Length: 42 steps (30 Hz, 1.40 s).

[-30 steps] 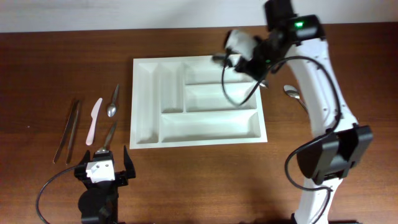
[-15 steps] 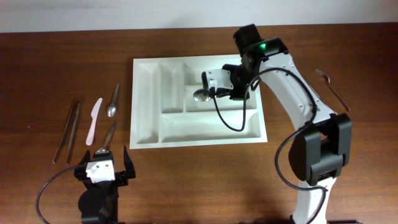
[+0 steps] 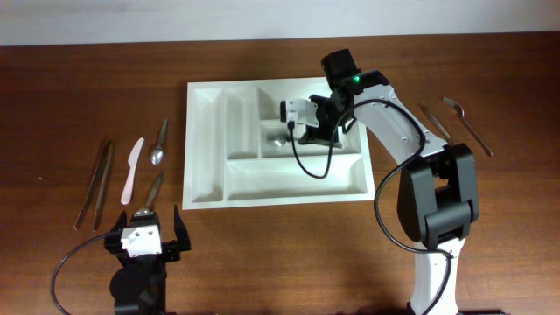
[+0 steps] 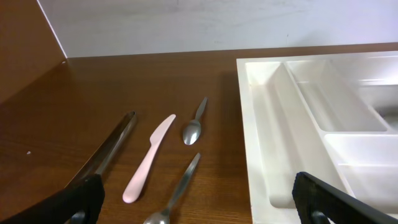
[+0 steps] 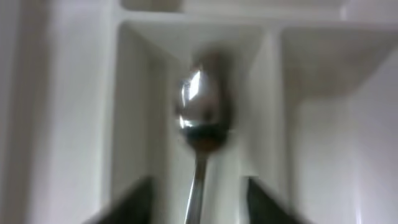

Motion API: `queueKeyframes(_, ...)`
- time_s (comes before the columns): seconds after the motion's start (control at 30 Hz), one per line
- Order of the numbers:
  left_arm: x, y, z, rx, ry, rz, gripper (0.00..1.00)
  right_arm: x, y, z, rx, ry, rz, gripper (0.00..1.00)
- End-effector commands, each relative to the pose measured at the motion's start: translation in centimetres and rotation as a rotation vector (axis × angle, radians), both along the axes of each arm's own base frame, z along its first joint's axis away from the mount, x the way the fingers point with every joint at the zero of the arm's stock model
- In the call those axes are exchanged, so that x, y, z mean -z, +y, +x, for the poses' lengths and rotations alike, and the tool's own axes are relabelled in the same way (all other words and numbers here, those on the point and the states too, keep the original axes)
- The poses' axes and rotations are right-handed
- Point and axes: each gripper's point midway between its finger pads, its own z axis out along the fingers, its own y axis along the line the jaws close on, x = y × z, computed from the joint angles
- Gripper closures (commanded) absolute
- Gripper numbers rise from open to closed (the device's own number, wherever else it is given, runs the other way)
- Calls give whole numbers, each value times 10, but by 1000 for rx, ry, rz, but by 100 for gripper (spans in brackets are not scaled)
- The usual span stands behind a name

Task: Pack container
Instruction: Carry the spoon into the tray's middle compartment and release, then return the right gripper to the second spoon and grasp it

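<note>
**Right arm over container, spoon between its fingers**

The right arm is reaching from the table's right side, bending over the container (image 3: 289, 178). The right gripper (image 3: 297, 131) is hovering above the middle long compartment. A spoon (image 3: 278, 137) is lying between its fingers (image 5: 134, 199), bowl towards the narrow compartments. The wrist view is blurring, but the grip is opening to release the spoon.

The left gripper (image 3: 147, 219) is resting near the front edge with its jaws spread wide and nothing between them.

The container is lying flat at mid-table, its long axis running left to right and the narrow compartments at the left end.

The brown wooden table (image 3: 70, 79) is meeting a white wall (image 4: 217, 25). Loose cutlery (image 3: 132, 168) is lying to the left, and two pieces (image 3: 468, 125) to the right.
</note>
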Motion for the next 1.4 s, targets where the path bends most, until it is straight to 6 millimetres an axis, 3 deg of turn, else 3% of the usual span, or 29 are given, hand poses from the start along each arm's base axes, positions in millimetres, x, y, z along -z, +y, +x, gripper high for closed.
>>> queueKeyframes(0.0, 1, 0, 0, 8, 0, 17, 1, -18, 5, 4, 129, 53, 49, 36)
queueKeyframes(0.1, 1, 0, 0, 8, 0, 17, 1, -42, -4, 15, 252, 64, 75, 32)
queueKeyframes(0.2, 1, 0, 0, 8, 0, 17, 1, -71, -30, 26, 438, 76, 65, 26)
queueKeyframes(0.4, 1, 0, 0, 8, 0, 17, 1, -125, -123, 17, 751, 90, -39, 25)
queueKeyframes(0.53, 1, 0, 0, 8, 0, 17, 1, -138, -189, 2, 941, 117, -102, 25)
queueKeyframes(0.6, 1, 0, 0, 8, 0, 17, 1, -133, -220, -4, 1010, 148, -135, 25)
queueKeyframes(0.73, 1, 0, 0, 8, 0, 17, 1, -118, -254, -10, 1064, 197, -164, 32)
queueKeyframes(0.9, 1, 0, 0, 8, 0, 17, 1, -70, -286, -18, 1117, 294, -210, 35)
queueKeyframes(1.03, 1, 0, 0, 8, 0, 17, 1, -39, -298, -21, 1142, 331, -225, 35)
queueKeyframes(1.37, 1, 0, 0, 8, 0, 17, 1, 25, -298, -18, 1135, 367, -236, 36)
